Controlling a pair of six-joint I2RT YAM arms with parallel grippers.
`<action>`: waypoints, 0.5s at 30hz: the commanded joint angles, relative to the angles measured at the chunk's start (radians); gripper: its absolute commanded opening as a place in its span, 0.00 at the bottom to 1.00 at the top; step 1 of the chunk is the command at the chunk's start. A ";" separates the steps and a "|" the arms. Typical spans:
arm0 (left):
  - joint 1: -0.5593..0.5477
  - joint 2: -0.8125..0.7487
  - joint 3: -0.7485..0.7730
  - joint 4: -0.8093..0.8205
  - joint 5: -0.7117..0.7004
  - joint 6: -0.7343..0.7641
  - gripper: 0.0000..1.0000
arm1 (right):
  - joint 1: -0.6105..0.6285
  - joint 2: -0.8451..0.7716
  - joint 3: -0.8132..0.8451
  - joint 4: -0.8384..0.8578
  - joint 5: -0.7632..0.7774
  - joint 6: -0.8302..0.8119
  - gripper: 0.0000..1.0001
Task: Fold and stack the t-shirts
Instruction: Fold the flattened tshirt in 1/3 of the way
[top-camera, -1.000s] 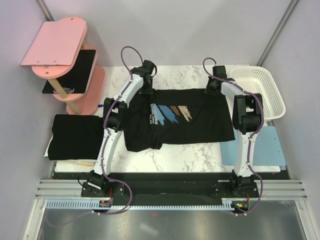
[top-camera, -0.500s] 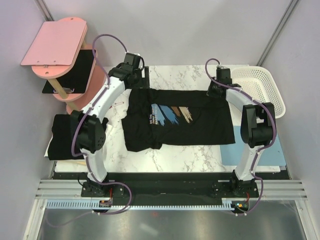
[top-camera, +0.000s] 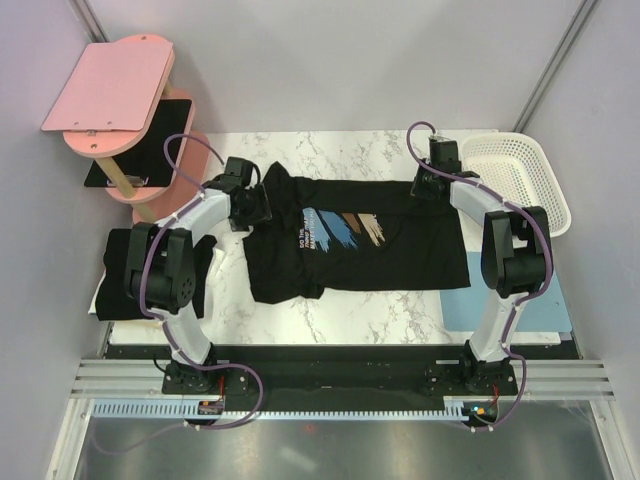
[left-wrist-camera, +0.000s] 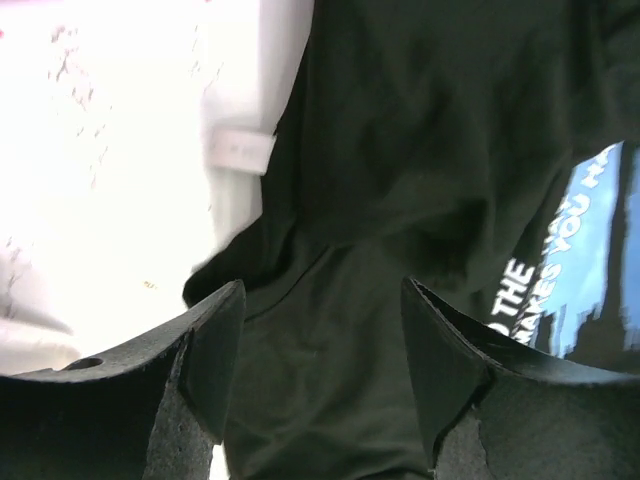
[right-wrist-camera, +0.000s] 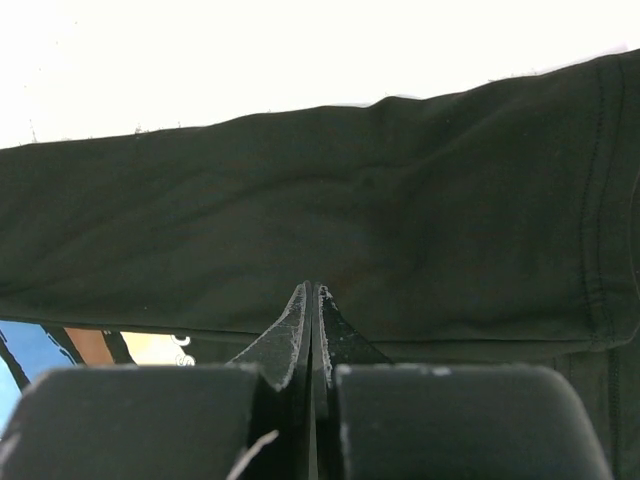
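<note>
A black t-shirt (top-camera: 390, 250) with a blue, white and tan chest print (top-camera: 335, 230) lies spread across the marble table. Its far edge is folded over toward the front. My left gripper (top-camera: 257, 207) is open just above the shirt's left end. In the left wrist view, dark fabric (left-wrist-camera: 400, 150) fills the gap between the fingers (left-wrist-camera: 215, 360). My right gripper (top-camera: 426, 187) is shut at the folded far edge. In the right wrist view its tips (right-wrist-camera: 312, 292) meet against the folded band (right-wrist-camera: 330, 220), and no cloth shows between them. A second black t-shirt (top-camera: 150, 272) lies folded at the left.
A pink two-tier stand (top-camera: 110, 85) at the far left carries a thin black board (top-camera: 145, 140). A white basket (top-camera: 520, 180) stands at the far right. A light blue mat (top-camera: 535, 295) lies at the right front.
My left gripper has let go of the shirt's far left edge, opened, and swung left and nearer over the shirt's left end. The right gripper has stayed shut at the far edge.
</note>
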 joint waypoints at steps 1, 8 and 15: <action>0.005 -0.009 -0.011 0.135 0.046 -0.061 0.71 | -0.001 0.008 -0.006 0.012 -0.013 -0.009 0.00; 0.020 0.072 0.001 0.183 0.079 -0.075 0.64 | -0.003 0.021 -0.009 0.013 -0.019 -0.011 0.00; 0.020 0.126 0.040 0.191 0.072 -0.072 0.56 | -0.003 0.027 -0.010 0.010 -0.014 -0.016 0.00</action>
